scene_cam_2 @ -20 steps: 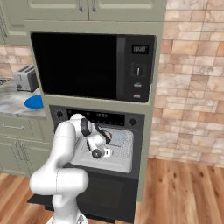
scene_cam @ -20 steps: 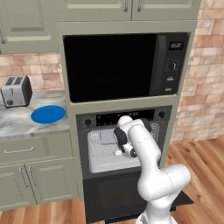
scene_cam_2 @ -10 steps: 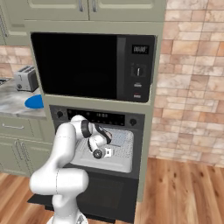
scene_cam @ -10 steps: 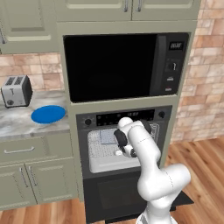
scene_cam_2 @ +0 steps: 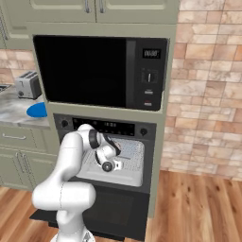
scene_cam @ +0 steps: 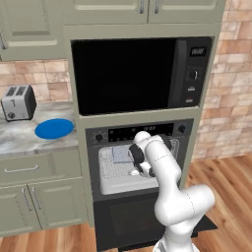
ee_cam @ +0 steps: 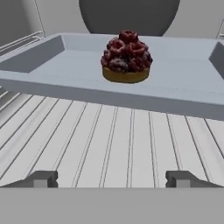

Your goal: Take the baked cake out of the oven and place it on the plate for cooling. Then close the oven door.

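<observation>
The oven (scene_cam: 142,162) stands open, its door (scene_cam: 147,221) dropped so the rack slides out. The blue plate (scene_cam: 54,128) waits on the counter (scene_cam: 19,140) near its front edge, beside the oven. The arm bends low into the cavity, fingers (ee_cam: 41,179) spread wide and empty, aimed at the cake (ee_cam: 126,57) mid-tray.

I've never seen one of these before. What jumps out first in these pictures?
The white arm reaching into the open oven below the big black microwave. In the hand view, a small dark lumpy cake sits on a grey tray ahead of the open fingers. A bright blue plate waits on the counter by the toaster.
</observation>
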Tool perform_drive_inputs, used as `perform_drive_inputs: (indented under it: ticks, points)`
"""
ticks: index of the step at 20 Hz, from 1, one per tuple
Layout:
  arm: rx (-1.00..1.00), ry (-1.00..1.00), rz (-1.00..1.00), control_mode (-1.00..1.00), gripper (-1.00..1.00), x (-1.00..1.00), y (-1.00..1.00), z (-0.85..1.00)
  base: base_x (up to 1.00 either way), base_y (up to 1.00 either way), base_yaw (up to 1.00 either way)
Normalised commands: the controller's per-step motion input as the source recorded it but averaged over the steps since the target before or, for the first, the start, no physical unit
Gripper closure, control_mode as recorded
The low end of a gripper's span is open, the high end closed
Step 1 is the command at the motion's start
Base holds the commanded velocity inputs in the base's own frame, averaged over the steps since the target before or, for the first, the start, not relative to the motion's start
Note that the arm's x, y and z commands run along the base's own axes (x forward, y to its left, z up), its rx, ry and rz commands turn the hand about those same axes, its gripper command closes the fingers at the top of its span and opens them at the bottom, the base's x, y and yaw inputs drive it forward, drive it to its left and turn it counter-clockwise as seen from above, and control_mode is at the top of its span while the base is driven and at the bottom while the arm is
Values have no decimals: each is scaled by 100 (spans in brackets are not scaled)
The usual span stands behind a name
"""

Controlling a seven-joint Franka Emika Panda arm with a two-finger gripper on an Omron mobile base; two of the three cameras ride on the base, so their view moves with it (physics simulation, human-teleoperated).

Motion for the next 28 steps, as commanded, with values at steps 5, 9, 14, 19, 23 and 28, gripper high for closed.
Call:
perform_drive_inputs:
  ticks: [5, 9, 14, 19, 23, 28]
  points:
    - [0, 20, 0, -100, -100, -58, 0, -46, 0, 0, 0]
    - [0, 17, 0, -100, -100, -74, 2, -50, 0, 0, 0]
    - [-1, 12, 0, -100, -100, -65, 14, -52, 0, 0, 0]
    - [-7, 5, -1, -100, -100, -56, 28, -54, 0, 0, 0]
    - [-8, 2, -3, -100, -100, -44, 29, -43, 0, 0, 0]
    - [-7, 4, -4, -100, -100, -51, 34, -48, 0, 0, 0]
